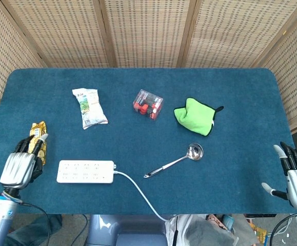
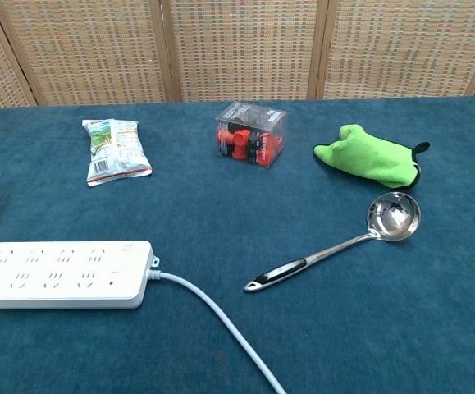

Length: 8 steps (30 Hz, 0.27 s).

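Now left hand [image 1: 19, 168] fingers curled, empty, beside yellow snack bar [image 1: 37, 143]

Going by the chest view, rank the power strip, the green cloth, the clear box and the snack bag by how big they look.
1. power strip, though nearest the camera
2. green cloth
3. clear box and snack bag: too alike to rank

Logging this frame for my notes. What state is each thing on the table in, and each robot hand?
power strip: flat, sockets up, none occupied, its own cord attached
ladle: lying flat, bowl up
green cloth: crumpled
clear box: closed, red items inside
white snack bag: sealed, flat
gold snack pack: sealed, flat
left robot hand: fingers curled, holding nothing
right robot hand: fingers apart, empty
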Tool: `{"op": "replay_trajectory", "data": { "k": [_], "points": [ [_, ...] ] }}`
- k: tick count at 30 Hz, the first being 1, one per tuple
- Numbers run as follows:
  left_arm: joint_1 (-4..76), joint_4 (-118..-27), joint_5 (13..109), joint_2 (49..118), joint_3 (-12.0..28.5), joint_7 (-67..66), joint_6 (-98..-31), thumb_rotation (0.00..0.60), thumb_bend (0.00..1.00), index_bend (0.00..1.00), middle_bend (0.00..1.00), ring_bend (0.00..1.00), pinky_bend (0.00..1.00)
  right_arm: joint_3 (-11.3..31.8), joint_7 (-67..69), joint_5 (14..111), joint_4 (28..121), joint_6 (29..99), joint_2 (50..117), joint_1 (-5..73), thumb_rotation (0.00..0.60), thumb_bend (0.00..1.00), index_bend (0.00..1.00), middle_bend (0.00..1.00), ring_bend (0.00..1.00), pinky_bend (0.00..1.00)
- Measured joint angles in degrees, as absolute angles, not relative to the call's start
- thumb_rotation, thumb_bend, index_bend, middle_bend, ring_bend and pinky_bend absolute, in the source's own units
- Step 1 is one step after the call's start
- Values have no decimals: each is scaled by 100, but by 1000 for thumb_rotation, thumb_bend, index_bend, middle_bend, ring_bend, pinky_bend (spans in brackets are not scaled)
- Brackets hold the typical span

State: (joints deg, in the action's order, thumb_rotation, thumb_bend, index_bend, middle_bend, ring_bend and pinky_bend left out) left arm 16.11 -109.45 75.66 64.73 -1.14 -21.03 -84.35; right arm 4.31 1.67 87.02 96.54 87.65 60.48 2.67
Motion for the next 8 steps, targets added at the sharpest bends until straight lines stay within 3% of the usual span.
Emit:
{"op": "replay_trajectory", "data": {
  "k": [8],
  "points": [
    [769,-10295,7928,6157,-262,-863,-9150,600,0,0,0,0,0,428,116,8729,9679,8778,6062,270,600,0,0,0,0,0]
  ]
}}
